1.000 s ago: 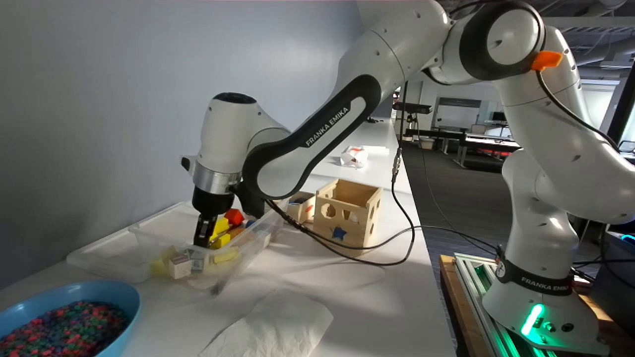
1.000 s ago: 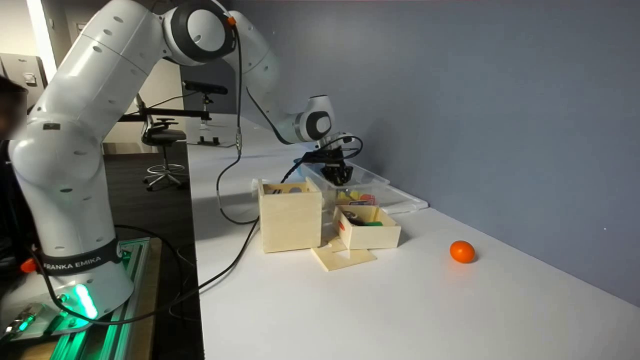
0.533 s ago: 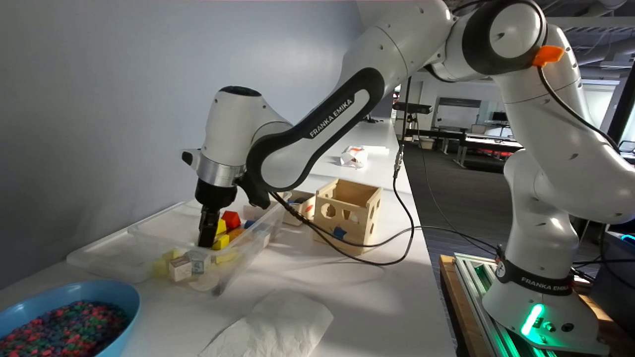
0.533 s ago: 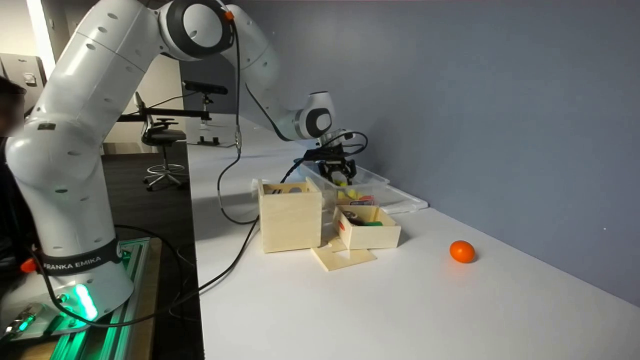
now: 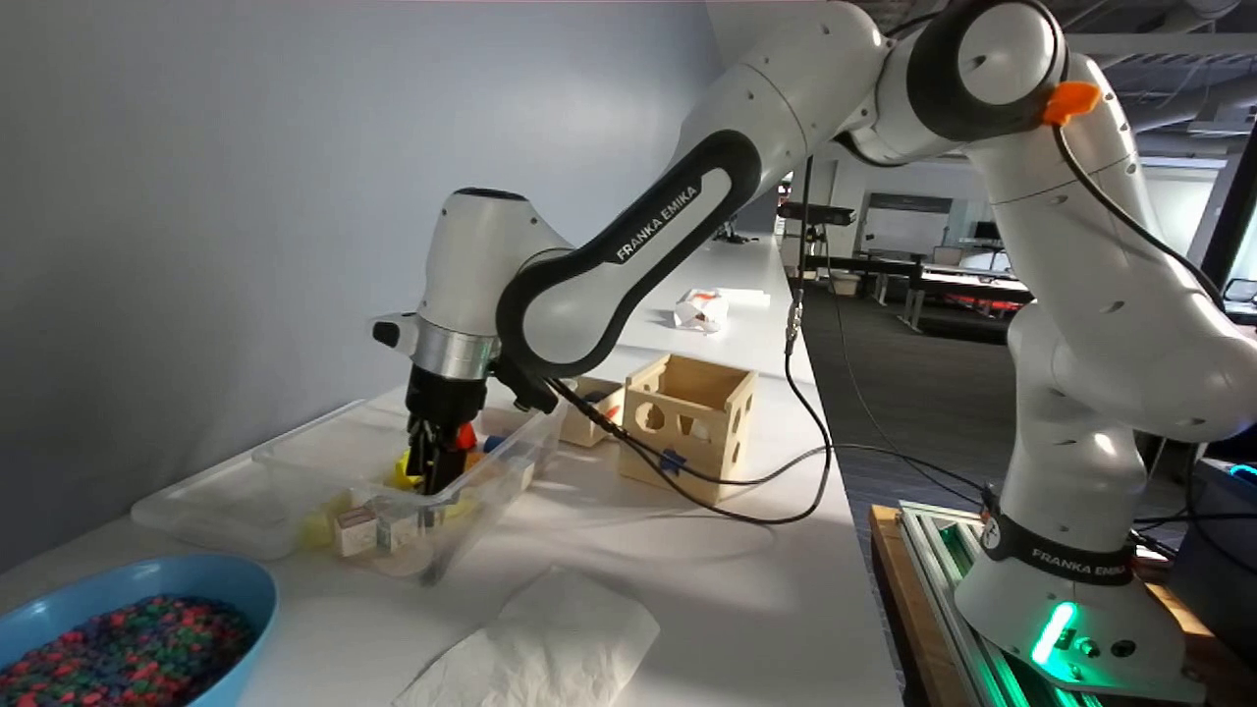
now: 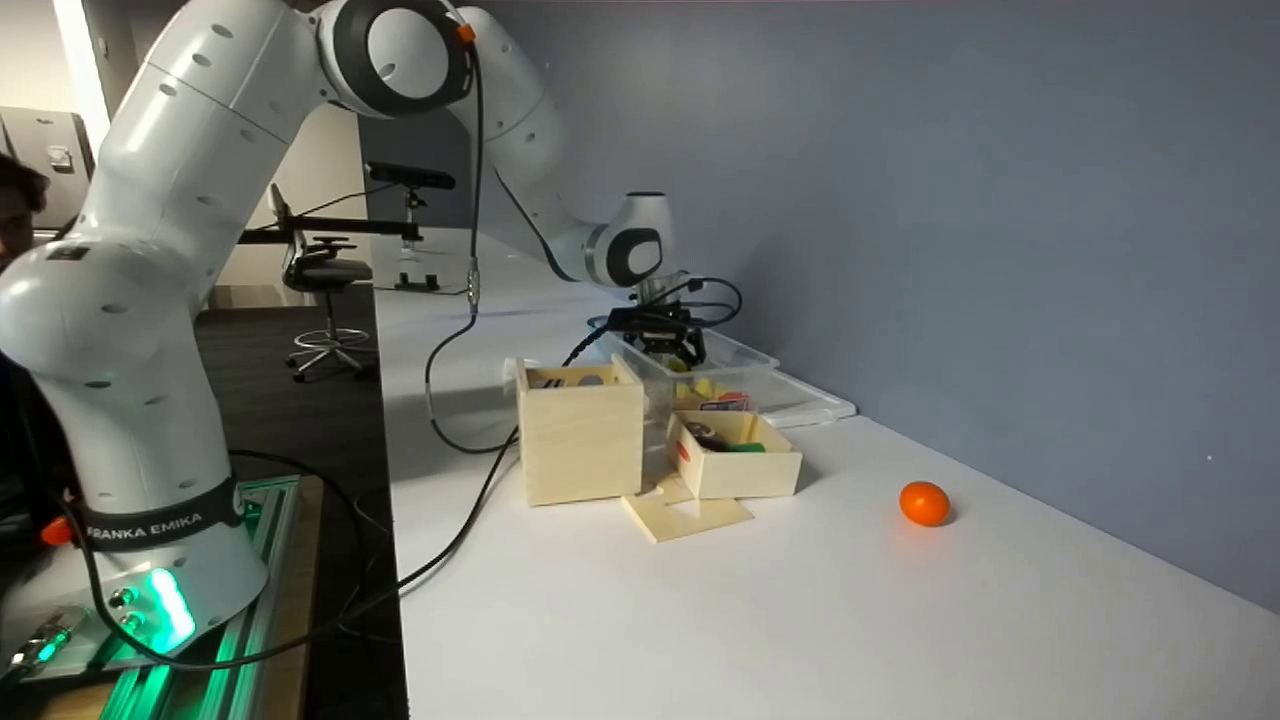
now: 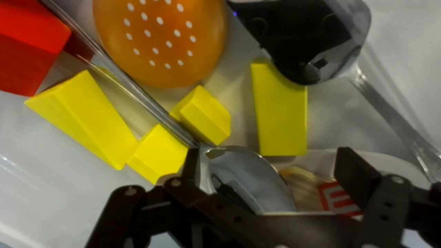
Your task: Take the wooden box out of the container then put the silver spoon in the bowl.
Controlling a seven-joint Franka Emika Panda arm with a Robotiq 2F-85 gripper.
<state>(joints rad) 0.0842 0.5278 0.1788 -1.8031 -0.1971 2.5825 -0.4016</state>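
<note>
The gripper (image 7: 268, 165) is low inside the translucent plastic container (image 5: 501, 501), jaws wide apart. Between its fingers lies the head of a silver spoon (image 7: 255, 182), close to the left finger (image 7: 191, 163), which covers part of its neck; whether they touch I cannot tell. That spoon's handle runs to the upper left. A second metal spoon (image 7: 344, 65) rests at the upper right, over a yellow block. Outside the container, beside its end, stands the shallow wooden box (image 6: 745, 475) with small things in it. The blue bowl (image 5: 147, 577), filled with multicoloured bits, is at the near left in an exterior view.
Around the spoons are yellow blocks (image 7: 280, 113), a red block (image 7: 31, 48) and an orange dotted piece (image 7: 162, 38). A pale wooden cube (image 5: 687, 432) stands next to the box, with a flat cut-out panel (image 6: 665, 520), an orange ball (image 6: 924, 503) and a white cloth (image 5: 550, 638) nearby.
The jaws have spread apart over the last second. My gripper has shifted a little to the right in an exterior view, rising briefly and then sinking again within the container.
</note>
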